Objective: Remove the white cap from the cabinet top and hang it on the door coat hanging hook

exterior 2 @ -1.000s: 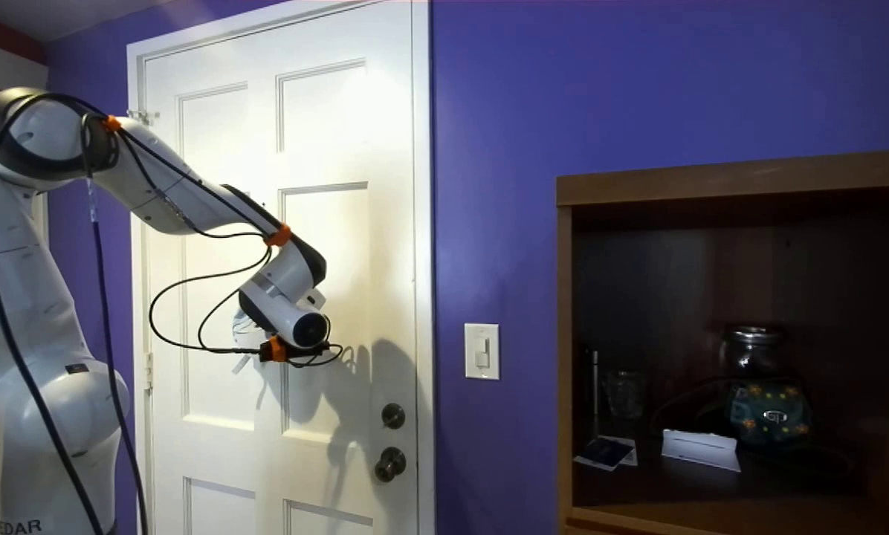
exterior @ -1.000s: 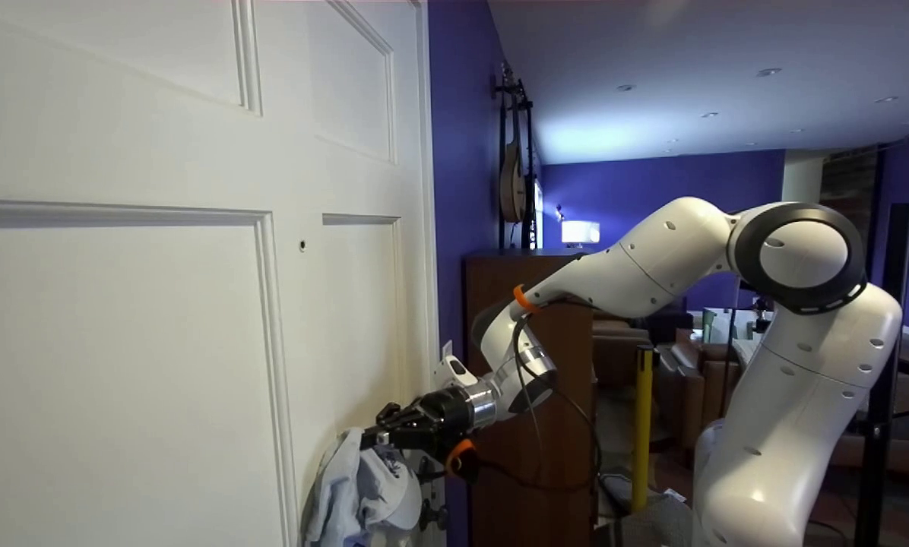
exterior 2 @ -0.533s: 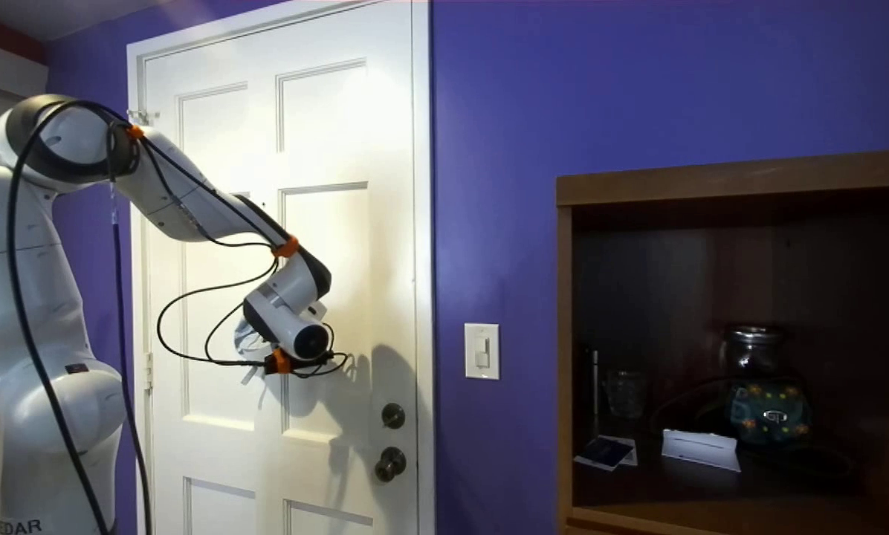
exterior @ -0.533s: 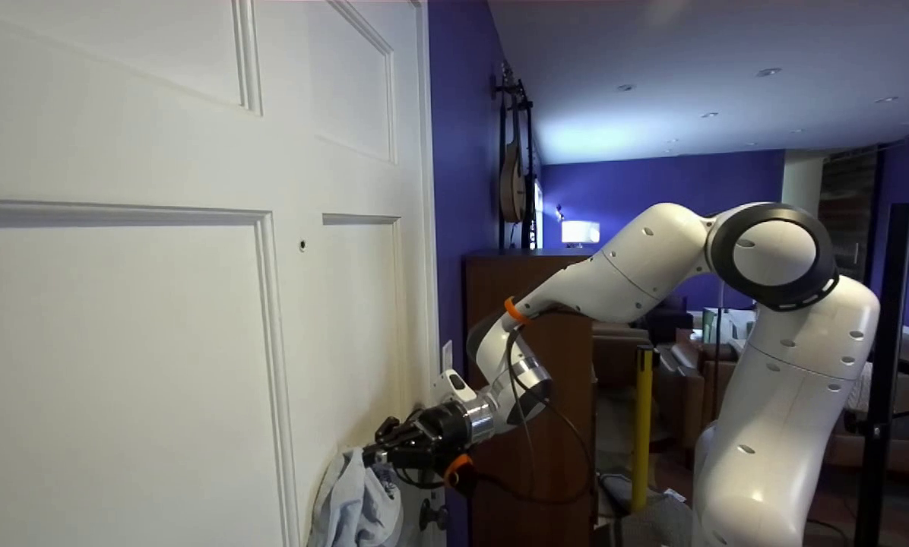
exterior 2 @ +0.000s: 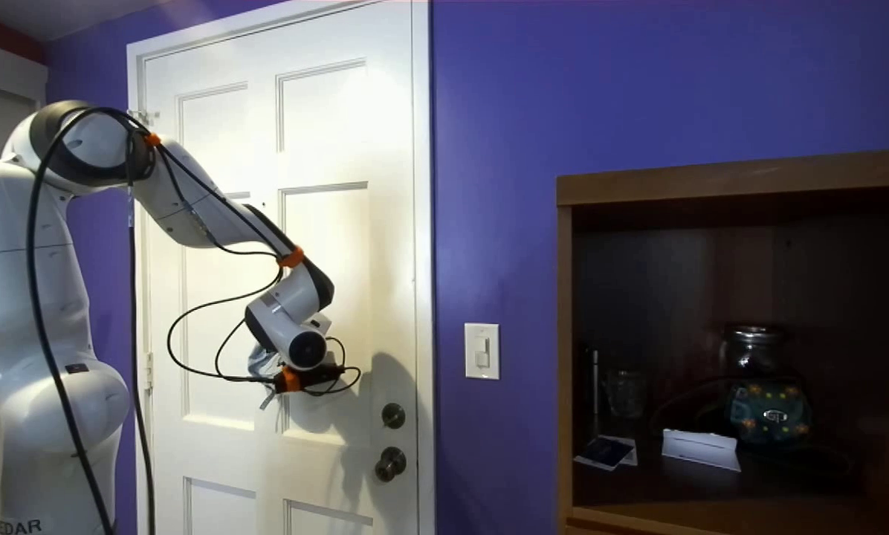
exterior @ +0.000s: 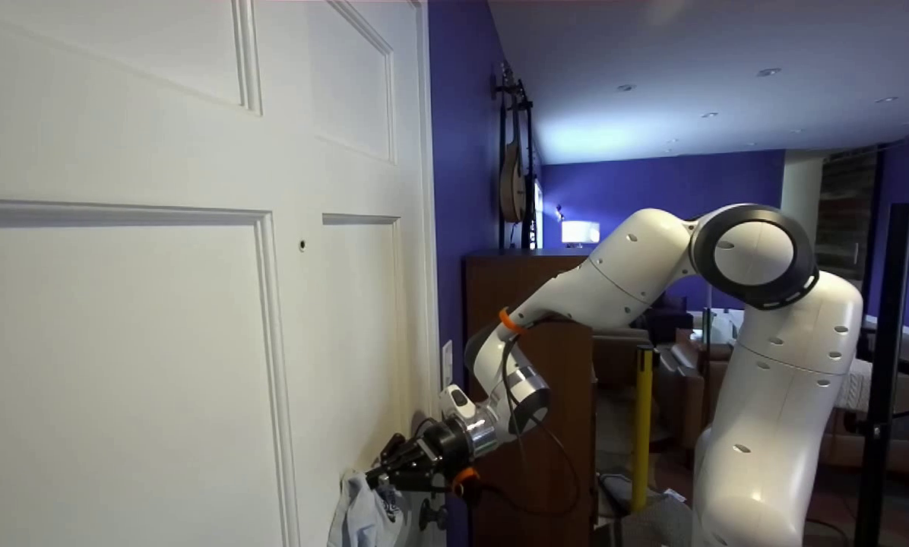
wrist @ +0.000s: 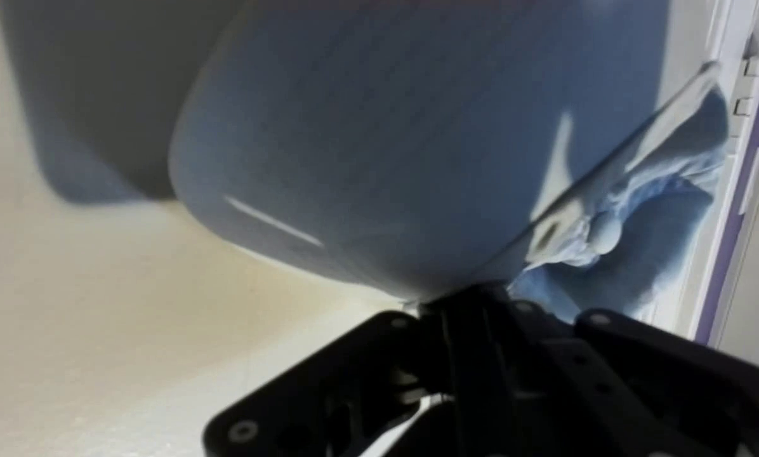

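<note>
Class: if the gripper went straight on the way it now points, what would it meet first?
Probably the white door: the gripper, pinching the cap, points towards it at a slant, so the cap may touch first. Any gap is hard to judge.

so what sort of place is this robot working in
Most likely someone's home, perhaps a living room: in an exterior view a guitar hangs along the purple wall and a lit lamp shows behind; a white door with a round knob fits too.

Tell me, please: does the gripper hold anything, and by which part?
The gripper pinches the cap at an edge or fold; whether brim or crown, I cannot tell.
</note>
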Controlling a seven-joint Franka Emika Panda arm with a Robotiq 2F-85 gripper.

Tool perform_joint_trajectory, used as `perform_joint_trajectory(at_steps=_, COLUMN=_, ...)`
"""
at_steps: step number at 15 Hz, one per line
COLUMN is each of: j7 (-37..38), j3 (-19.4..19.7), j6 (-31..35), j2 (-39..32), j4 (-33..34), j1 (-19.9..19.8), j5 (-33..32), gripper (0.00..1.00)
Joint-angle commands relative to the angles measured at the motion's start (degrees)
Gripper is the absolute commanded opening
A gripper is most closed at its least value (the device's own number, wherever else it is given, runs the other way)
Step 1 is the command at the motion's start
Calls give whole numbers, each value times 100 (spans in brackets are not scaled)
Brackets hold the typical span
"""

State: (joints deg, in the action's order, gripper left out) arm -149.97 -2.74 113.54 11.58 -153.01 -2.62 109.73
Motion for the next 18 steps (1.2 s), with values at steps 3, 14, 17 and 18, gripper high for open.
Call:
perform_joint_trajectory(at_steps=3, j7=-42, j3=-83, j6=918, j2=-99, j4=34, j1=35, j5=300, gripper=1)
perform_joint_trajectory(at_steps=14, j7=210, j3=-132, j6=1779, j2=-403, j4=30, j1=156, j5=572, gripper=1)
perform_joint_trajectory(at_steps=17, j7=399, j3=-135, j6=1711, j2=-513, j4=19, j1=200, j5=714, gripper=1)
perform_joint_trajectory(at_steps=18, j7=461, j3=-133, j6=1706, j2=-554, j4=16, j1=215, j5=758, gripper=1)
